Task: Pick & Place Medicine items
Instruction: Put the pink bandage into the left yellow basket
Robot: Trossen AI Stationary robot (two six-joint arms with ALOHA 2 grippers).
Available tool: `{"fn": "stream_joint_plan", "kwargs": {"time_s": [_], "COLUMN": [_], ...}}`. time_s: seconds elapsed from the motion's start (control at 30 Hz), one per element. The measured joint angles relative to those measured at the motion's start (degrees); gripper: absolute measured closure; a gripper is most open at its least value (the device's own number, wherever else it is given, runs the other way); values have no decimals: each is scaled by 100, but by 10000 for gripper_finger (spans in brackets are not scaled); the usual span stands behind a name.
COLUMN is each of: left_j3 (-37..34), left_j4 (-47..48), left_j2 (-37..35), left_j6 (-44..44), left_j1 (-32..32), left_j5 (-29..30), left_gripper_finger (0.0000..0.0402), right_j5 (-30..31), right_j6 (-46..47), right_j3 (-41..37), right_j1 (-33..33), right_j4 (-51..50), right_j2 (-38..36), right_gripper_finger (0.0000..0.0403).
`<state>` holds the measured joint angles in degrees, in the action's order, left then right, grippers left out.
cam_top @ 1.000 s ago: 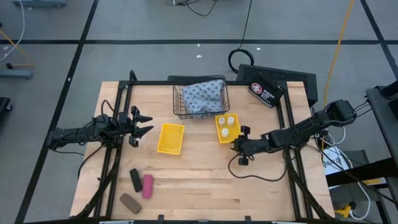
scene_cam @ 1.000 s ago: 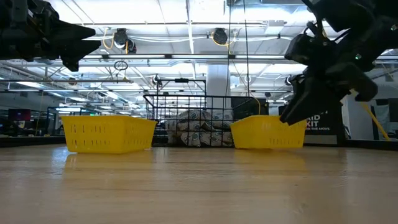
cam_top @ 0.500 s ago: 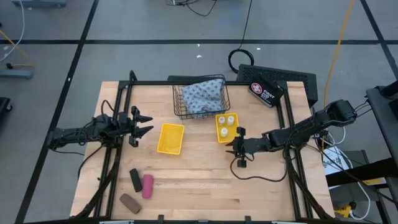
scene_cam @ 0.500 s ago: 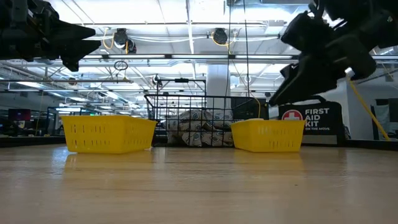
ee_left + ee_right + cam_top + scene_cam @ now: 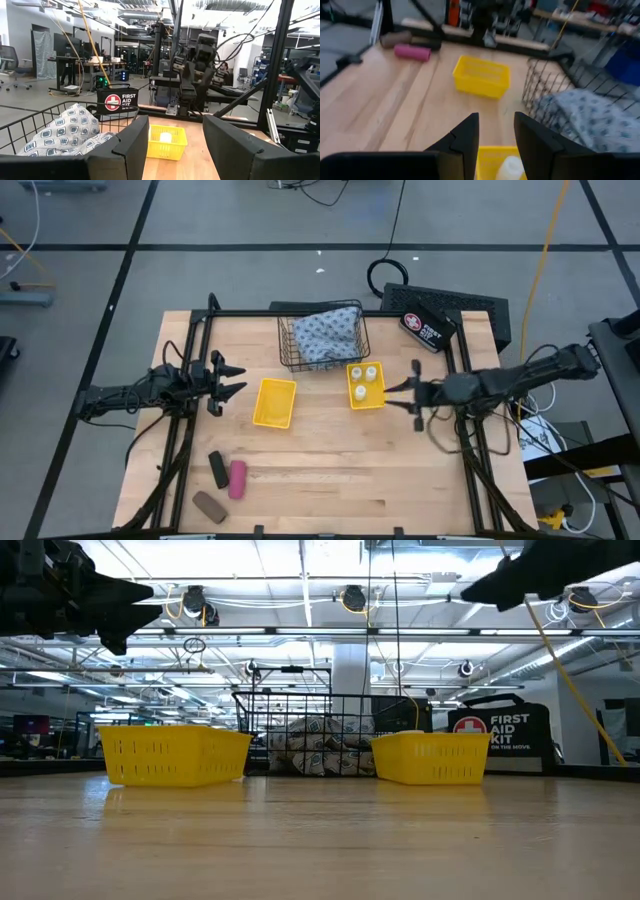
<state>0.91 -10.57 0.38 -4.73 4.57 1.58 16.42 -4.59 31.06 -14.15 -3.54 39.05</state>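
White bottles point(image 5: 365, 381) show from above, hidden low; both end effectors point(image 5: 232, 379) point(image 5: 400, 392) hover open, empty.

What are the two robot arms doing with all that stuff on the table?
They are sorting medicine items. Three white bottles already sit in one yellow tray, and the patterned pouch lies in the wire basket. The other yellow tray looks empty. The black, pink and brown pieces lie on the table. The right gripper is beside the bottle tray, the left gripper beside the other; both are open, holding nothing.
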Motion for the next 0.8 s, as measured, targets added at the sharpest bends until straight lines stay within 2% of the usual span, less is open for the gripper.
{"fn": "stream_joint_plan", "kwargs": {"time_s": [0.17,0.37,0.5,0.63,0.8], "left_j3": [0,0,1,0,2], "left_j4": [0,-4,-26,-122,-199], "left_j2": [0,-2,0,0,0], "left_j6": [0,0,0,-55,-902], "left_j1": [-2,0,0,0,-6], "left_j5": [0,0,0,0,-51], "left_gripper_finger": [204,204,204,204,204], "right_j5": [-7,-17,-6,-12,-427], "right_j6": [-37,86,95,-71,-72], "right_j3": [-687,-1584,-2039,-2058,-2058], "right_j1": [178,282,424,709,1134], "right_j4": [69,753,1151,1034,569], "right_j2": [-1238,-2519,-2909,-3164,-3518], "right_gripper_finger": [289,289,289,289,289]}}
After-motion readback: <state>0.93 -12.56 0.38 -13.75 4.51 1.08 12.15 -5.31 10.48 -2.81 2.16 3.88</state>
